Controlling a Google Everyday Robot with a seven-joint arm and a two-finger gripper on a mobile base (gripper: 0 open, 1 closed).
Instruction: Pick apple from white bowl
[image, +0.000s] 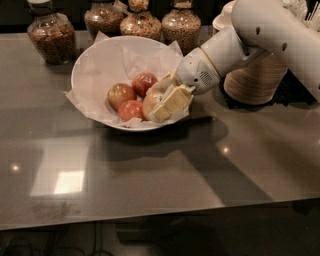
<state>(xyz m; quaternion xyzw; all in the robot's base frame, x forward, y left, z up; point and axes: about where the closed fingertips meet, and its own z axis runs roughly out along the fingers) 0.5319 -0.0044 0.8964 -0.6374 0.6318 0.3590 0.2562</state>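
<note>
On the right side of the white bowl (80, 70), the gripper (157, 101) has its fingers (170, 102) clamped on the apple (149, 100), just beside the smaller red apples (121, 95); a shallow hold on its round skin could let it slip, or a lift could snag the paper lining (107, 60).

Count: one white bowl (100, 55). It holds apparently four apples: three smaller red apples (120, 95) and one pale apple (150, 101). Four glass jars (51, 37) stand behind. One gripper (169, 102) is at the bowl's right side.

Arm (260, 27) slants down from upper right, jaws pointing down-left.
</note>
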